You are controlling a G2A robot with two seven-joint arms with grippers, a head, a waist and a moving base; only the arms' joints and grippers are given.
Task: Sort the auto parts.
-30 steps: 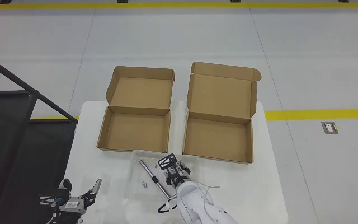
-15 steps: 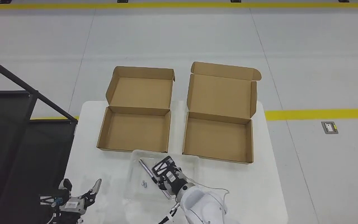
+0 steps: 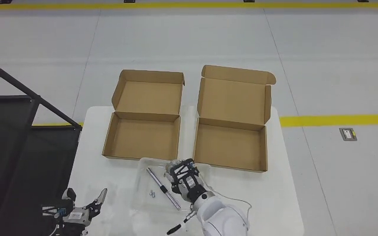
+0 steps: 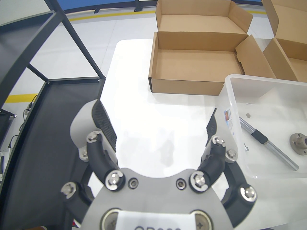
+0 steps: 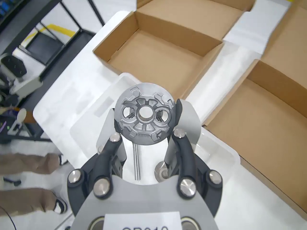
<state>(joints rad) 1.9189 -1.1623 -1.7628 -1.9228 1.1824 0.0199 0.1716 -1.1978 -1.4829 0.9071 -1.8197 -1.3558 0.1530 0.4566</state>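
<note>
Shifted since earlier, right jaws clench a toothed disc above the clear bin, cardboard boxes beyond; left jaws gape.

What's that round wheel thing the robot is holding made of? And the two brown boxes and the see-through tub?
The round part looks like cast metal: dull grey, grainy and unpolished, with a smoother bore. The boxes are brown cardboard, matte, with folded flaps and creases. The tub is probably clear plastic, since the table shows through its glossy walls.
</note>
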